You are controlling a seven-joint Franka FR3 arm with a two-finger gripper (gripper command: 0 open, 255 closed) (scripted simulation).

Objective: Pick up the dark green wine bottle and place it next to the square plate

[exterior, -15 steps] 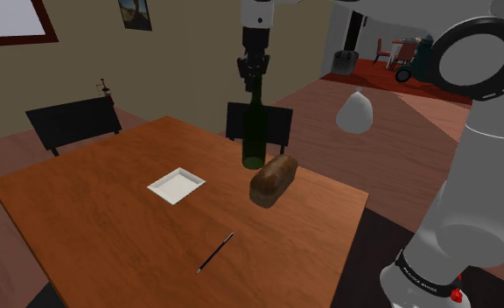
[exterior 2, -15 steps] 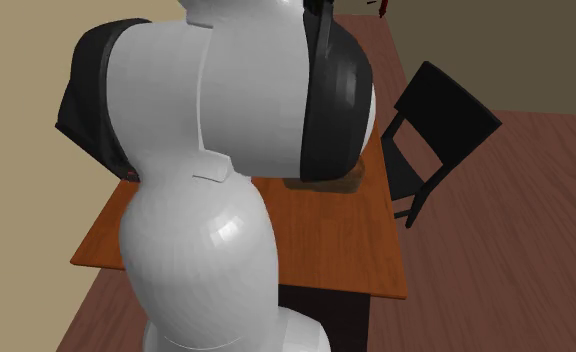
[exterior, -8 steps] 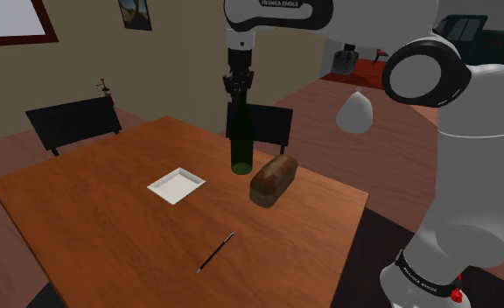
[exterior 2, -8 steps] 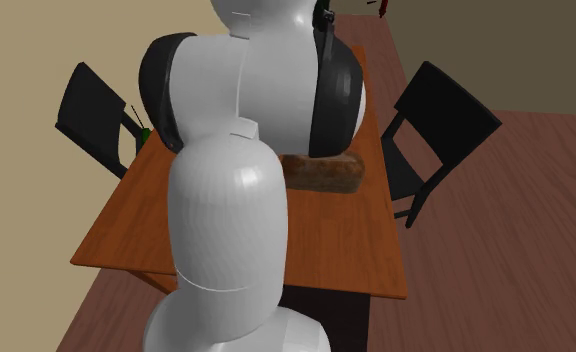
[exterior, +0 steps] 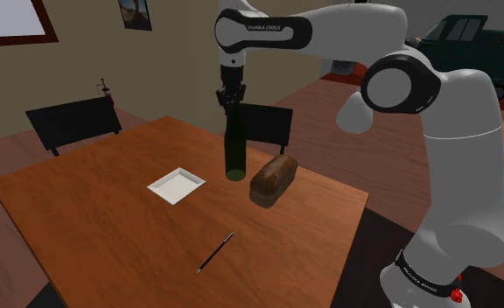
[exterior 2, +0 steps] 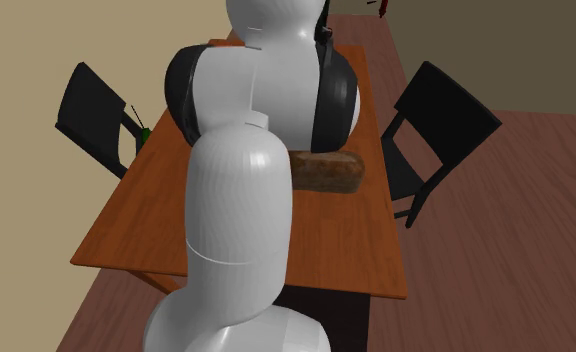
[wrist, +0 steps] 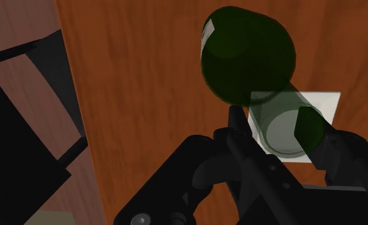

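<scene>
since a second ago i've swung the dark green wine bottle (exterior: 234, 150) toward the shoulder view's left, away from the bread loaf (exterior: 273, 179) and closer to the square white plate (exterior: 176, 185). the gripper (exterior: 229, 98) has its fingers (wrist: 342, 150) clamped on the bottle's neck; the wrist view shows them pressed against either side, with the plate beyond. the bottle hangs upright between loaf and plate, near both, and i can't tell whether its base is clear of the wooden table (exterior: 84, 219). i judge the carry nearly done: a touch further toward the plate, then lower and release, keeping off the plate's rim.
</scene>
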